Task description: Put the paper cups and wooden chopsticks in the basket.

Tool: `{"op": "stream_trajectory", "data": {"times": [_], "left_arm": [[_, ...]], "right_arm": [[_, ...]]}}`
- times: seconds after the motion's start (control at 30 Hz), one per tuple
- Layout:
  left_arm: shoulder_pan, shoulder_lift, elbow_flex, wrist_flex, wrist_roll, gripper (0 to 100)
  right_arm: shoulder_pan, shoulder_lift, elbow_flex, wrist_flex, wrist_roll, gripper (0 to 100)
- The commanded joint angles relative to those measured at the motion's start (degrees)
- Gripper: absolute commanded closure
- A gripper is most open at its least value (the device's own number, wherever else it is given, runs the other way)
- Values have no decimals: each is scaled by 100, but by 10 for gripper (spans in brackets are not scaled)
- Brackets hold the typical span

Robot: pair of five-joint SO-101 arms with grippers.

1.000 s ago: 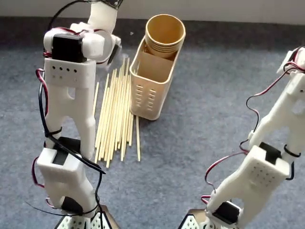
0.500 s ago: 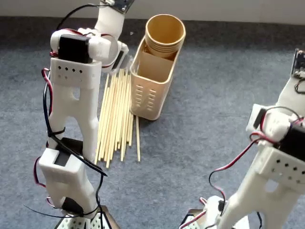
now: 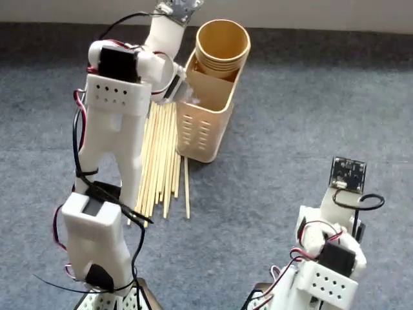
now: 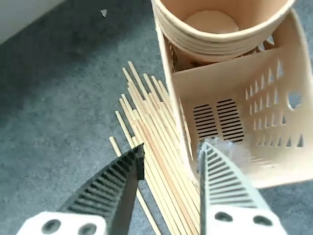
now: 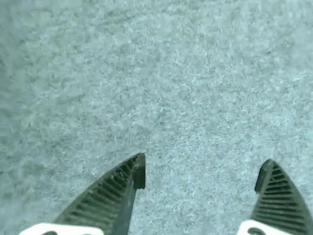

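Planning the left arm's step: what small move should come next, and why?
Probably lower the open left gripper over the basket's left wall and close: its fingers straddle that wall. The pale wooden chopsticks lie on the grey carpet beside the beige plastic basket, which holds the stacked paper cups.

White printed-plastic left arm (image 3: pixel 110 129): black servo blocks, rows of small vent holes, red and black cables looped along it. Right arm (image 3: pixel 329 278) same build, with small black circuit board (image 3: pixel 348 173). Left gripper (image 4: pixel 171 149): one black ribbed finger, one pale grey. Right gripper (image 5: pixel 203 164): ribbed dark fingers.
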Motion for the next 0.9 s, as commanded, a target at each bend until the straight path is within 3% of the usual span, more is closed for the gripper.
{"op": "stream_trajectory", "data": {"times": [0.0, 0.27, 0.43, 0.7, 0.87], "left_arm": [[48, 426, 31, 9, -53, 800], [84, 1543, 31, -475, -70, 805], [470, 1851, 31, -475, -70, 1000], [1103, 1429, -365, -352, -35, 997], [1446, 1051, -831, 70, 369, 997]], "right_arm": [[4, -848, 321, -101, 26, 652], [-4, -2255, 1455, -84, 26, 652], [-119, -2396, 1640, -84, 26, 652], [-453, -2352, 1657, -84, 26, 652], [-453, -2343, 1657, -84, 26, 652]]}}
